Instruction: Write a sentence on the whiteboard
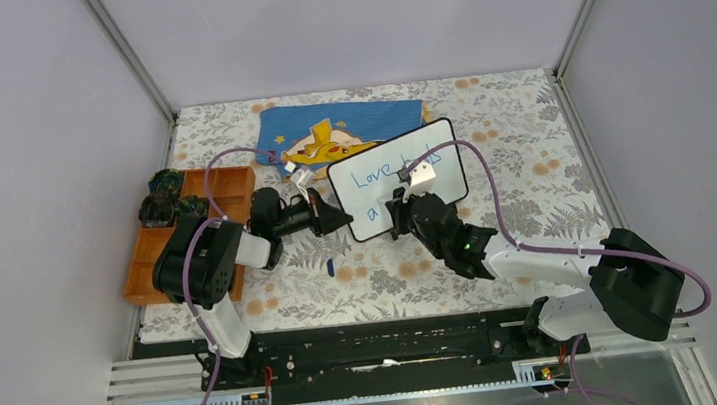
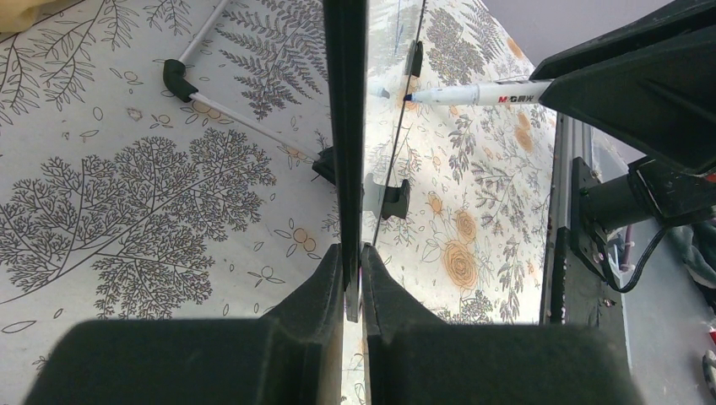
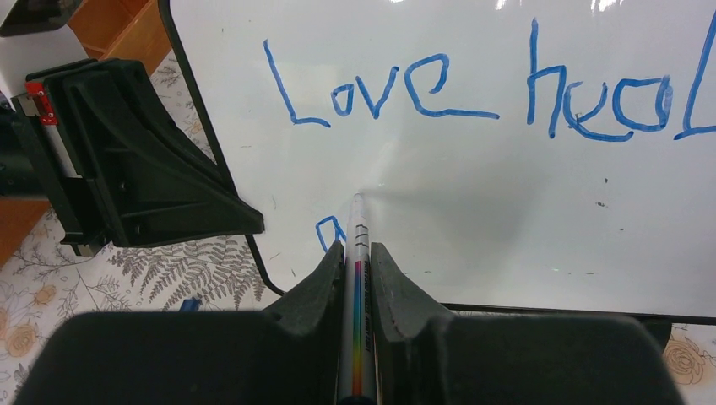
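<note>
Grey-flowered table [image 1: 529, 144] carries the whiteboard [image 1: 446, 165] at its centre. The left claw [image 2: 355, 253], pressed together, clamps the board's 9 o'clock edge, its arm reaching across from 9 o'clock. The right claw [image 3: 356, 253] pinches a marker [image 3: 359, 228], whose tip is at the board beside the lone "a" of the blue sentence [image 3: 380, 89]. Its arm reaches in from 4 o'clock.

Whiteboard [image 1: 354, 201] at centre — cloth [image 1: 366, 121] just behind it, tray [image 1: 154, 254] well left.
</note>
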Tool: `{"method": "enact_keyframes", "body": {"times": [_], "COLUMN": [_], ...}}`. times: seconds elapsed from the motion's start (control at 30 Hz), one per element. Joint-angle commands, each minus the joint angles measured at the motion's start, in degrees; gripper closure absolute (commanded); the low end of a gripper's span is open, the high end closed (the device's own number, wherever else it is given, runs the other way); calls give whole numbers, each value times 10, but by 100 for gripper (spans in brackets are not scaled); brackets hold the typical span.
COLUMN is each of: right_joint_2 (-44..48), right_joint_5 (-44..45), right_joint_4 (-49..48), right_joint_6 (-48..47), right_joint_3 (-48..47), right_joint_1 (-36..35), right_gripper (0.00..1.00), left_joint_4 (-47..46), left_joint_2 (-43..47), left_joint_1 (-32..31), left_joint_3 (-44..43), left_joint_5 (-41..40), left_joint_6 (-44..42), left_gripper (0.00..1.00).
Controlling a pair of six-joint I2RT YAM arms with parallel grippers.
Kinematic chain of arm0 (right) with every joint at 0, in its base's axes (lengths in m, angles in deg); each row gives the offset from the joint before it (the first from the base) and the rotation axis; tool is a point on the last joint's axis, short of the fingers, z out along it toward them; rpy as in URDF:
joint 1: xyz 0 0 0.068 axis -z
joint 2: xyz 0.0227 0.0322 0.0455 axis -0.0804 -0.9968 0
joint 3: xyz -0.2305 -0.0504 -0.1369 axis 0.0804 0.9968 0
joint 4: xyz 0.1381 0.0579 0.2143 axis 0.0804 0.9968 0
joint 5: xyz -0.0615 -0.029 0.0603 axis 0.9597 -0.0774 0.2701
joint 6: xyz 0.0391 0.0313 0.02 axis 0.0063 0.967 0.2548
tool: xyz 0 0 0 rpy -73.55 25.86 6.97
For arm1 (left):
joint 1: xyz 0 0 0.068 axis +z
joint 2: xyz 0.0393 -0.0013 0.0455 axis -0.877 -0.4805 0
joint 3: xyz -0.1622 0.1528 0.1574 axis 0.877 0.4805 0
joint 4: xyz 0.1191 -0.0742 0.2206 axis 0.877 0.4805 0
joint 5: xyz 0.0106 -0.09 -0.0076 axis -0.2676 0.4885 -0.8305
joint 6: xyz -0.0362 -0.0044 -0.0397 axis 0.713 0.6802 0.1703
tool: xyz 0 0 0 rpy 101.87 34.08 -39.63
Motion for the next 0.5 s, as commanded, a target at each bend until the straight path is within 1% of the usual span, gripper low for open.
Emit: {"method": "enact_keyframes", "body": {"times": [0.0,0.47], "right_joint_2": [-5,-10], "right_joint_5": [-9,-9], "right_joint_4": [-37,-24], "right_joint_6": [12,19], "right_joint_3": [-24,-12], "right_joint_1": [7,10], "right_gripper": [100,100], "left_joint_4": [56,61], "left_joint_2": [-4,-4], "left_joint_1": [-12,-14], "left_joint_3": [2,1], "left_joint_5": [-11,-13], "left_joint_6": [-33,-37], "left_gripper": [100,100]}}
